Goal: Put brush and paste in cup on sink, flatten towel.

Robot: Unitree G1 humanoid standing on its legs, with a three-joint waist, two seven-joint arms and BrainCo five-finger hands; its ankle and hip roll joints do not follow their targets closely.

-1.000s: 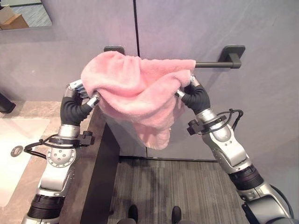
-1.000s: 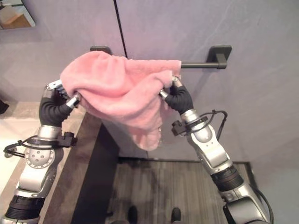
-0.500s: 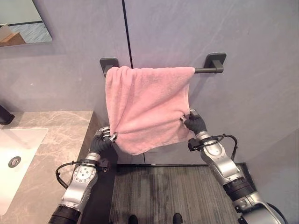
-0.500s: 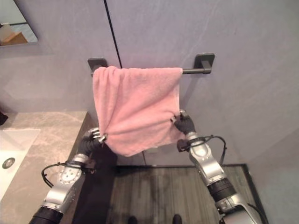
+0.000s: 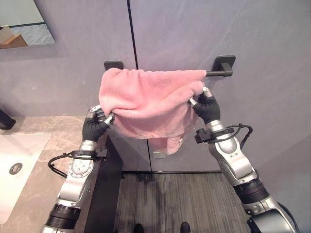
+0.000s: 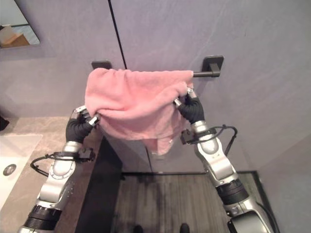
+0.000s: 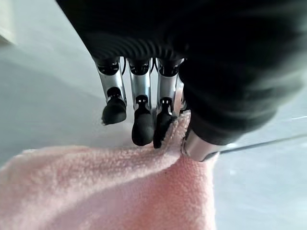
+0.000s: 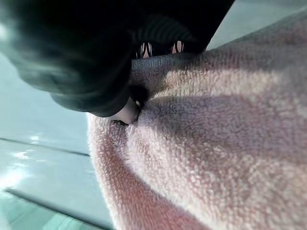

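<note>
A pink towel (image 5: 150, 99) hangs bunched over the black wall bar (image 5: 219, 73), its lower part gathered up and a fold dangling below the middle. My left hand (image 5: 93, 127) is shut on the towel's lower left corner, just under the bar's left end. In the left wrist view the fingers (image 7: 143, 122) and thumb pinch the towel's edge (image 7: 110, 191). My right hand (image 5: 208, 108) is shut on the right corner, close under the bar's right end. In the right wrist view the towel (image 8: 216, 134) drapes over that hand (image 8: 96, 62).
A marble counter (image 5: 53, 131) with a white sink (image 5: 19, 160) and its drain (image 5: 15, 168) lies at the left, its dark side panel (image 5: 104, 194) facing the floor. A black tap (image 5: 5, 119) and a mirror (image 5: 22, 24) are at the far left.
Half a second ago both hands held the towel's corners low, with the cloth stretched flat. Both hands have since risen toward the bar, and the towel is bunched again.
</note>
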